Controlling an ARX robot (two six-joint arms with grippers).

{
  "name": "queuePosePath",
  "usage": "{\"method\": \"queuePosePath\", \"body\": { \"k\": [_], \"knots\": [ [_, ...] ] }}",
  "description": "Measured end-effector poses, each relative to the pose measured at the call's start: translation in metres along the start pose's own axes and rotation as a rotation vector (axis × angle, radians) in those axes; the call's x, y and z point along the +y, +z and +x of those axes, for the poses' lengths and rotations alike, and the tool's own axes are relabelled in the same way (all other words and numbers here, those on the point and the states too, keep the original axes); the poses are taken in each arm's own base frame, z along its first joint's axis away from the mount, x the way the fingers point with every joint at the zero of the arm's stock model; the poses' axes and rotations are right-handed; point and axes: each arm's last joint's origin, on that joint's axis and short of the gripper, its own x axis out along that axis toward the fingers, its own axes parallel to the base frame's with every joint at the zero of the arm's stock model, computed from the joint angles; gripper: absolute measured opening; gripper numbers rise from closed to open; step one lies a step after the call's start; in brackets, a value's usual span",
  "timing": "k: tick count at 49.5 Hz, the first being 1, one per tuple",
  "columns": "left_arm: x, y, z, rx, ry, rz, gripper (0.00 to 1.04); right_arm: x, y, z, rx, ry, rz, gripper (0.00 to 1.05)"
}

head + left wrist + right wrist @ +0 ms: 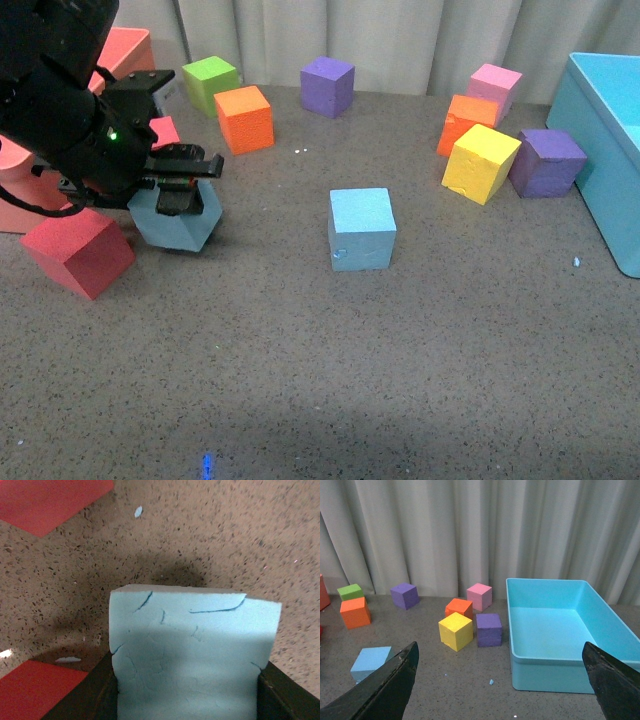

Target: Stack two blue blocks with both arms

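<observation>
My left gripper is shut on a sky-blue block at the left of the table, holding it tilted, at or just above the surface. In the left wrist view the block fills the space between the black fingers. The second blue block sits alone near the table's middle, to the right of the held one; it also shows in the right wrist view. My right gripper is open and empty, raised, and out of the front view.
A red block lies just left of the held block. Green, orange and purple blocks stand at the back. Orange, pink, yellow and purple blocks cluster at the right by the turquoise bin.
</observation>
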Motion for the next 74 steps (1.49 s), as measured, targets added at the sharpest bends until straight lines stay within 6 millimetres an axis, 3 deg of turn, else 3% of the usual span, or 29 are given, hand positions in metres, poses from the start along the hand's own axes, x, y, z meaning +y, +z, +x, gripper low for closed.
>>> {"method": "queuePosePath", "body": {
  "k": [4,10,21,26,44,57,74],
  "knots": [
    [-0.009,0.005,-0.009,-0.01,0.023,-0.043,0.48,0.0,0.0,0.0,0.0,0.0,0.0,0.95],
    [-0.037,0.017,-0.024,-0.016,0.054,-0.114,0.47,0.0,0.0,0.0,0.0,0.0,0.0,0.95],
    [-0.08,0.028,-0.033,-0.049,0.086,-0.134,0.47,0.0,0.0,0.0,0.0,0.0,0.0,0.95],
    [-0.109,0.035,-0.038,-0.054,0.075,-0.154,0.47,0.0,0.0,0.0,0.0,0.0,0.0,0.95],
    [-0.163,0.042,-0.033,-0.045,0.081,-0.206,0.47,0.0,0.0,0.0,0.0,0.0,0.0,0.95],
    [-0.19,0.044,-0.03,-0.032,0.079,-0.234,0.47,0.0,0.0,0.0,0.0,0.0,0.0,0.95],
    [-0.207,0.04,-0.019,-0.001,0.091,-0.222,0.47,0.0,0.0,0.0,0.0,0.0,0.0,0.95]
  ]
}}
